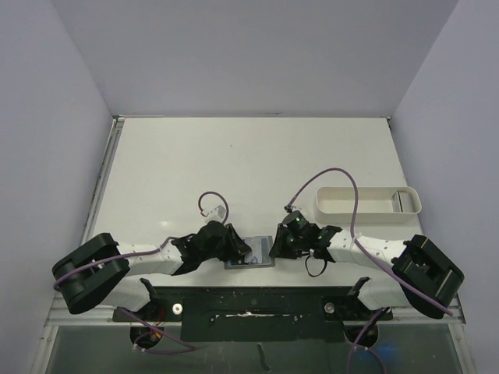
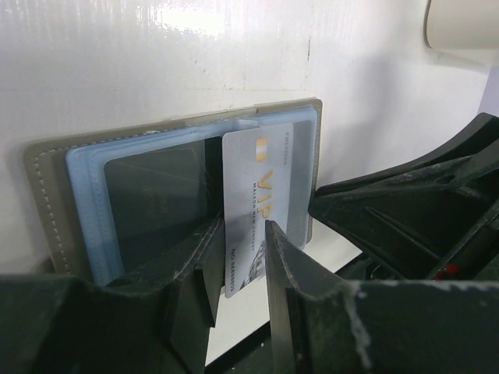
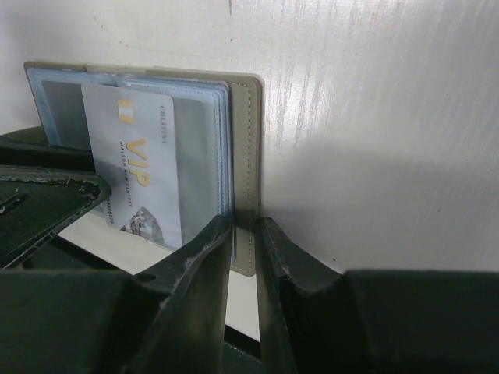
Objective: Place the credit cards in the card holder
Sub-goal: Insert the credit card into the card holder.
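White table (image 1: 234, 156) and grey walls made the scene, with a tray (image 1: 343, 212) off to the right. Near the arms' bases the holder (image 1: 251, 255) lay open and flat, blue lining up, its long axis running left to right. One dark card (image 2: 152, 195) sat fully in its left sleeve. A pale card (image 2: 257, 187) was only partly in the right sleeve. Its long axis ran away from the arms, a little tilted, with the far end seemingly under the sleeve and the left long side sticking out of it. I judged the task well on its way, this card needing a last push; more cards I could not see. The left gripper (image 2: 243, 230) hovered over the pale card's near end, jaws narrowly apart, gripping nothing. The right gripper (image 3: 243, 226) had narrow jaws at the holder's right edge; whether they pinched it I could not tell.
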`<control>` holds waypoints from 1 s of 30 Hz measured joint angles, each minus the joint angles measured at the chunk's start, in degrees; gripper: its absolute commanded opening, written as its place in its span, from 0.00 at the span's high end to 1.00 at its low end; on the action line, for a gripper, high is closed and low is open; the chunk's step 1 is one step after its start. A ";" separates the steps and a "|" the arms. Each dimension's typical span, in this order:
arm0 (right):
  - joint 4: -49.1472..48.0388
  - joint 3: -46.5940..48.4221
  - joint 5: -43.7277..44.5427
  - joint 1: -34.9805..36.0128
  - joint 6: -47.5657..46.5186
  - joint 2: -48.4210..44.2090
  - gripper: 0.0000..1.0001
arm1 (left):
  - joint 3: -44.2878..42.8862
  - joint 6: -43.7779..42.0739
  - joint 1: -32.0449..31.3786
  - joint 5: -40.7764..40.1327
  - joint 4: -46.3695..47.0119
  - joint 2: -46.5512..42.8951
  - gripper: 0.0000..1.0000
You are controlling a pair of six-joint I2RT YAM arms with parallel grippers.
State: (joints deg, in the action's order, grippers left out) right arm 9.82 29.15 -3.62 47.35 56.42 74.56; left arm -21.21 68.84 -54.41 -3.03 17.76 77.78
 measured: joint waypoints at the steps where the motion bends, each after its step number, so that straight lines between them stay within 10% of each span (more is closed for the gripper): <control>1: -0.02 0.00 0.00 0.00 0.02 0.00 0.81 | -0.22 0.00 -0.04 0.00 -0.07 0.26 0.74; 30: -2.93 -0.09 -1.01 0.00 0.09 0.61 0.75 | -3.39 -2.36 -0.55 0.85 0.09 3.45 0.62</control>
State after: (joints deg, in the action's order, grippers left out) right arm 6.90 29.06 -4.62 47.35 56.51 75.18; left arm -24.60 66.48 -54.96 -2.17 17.85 81.23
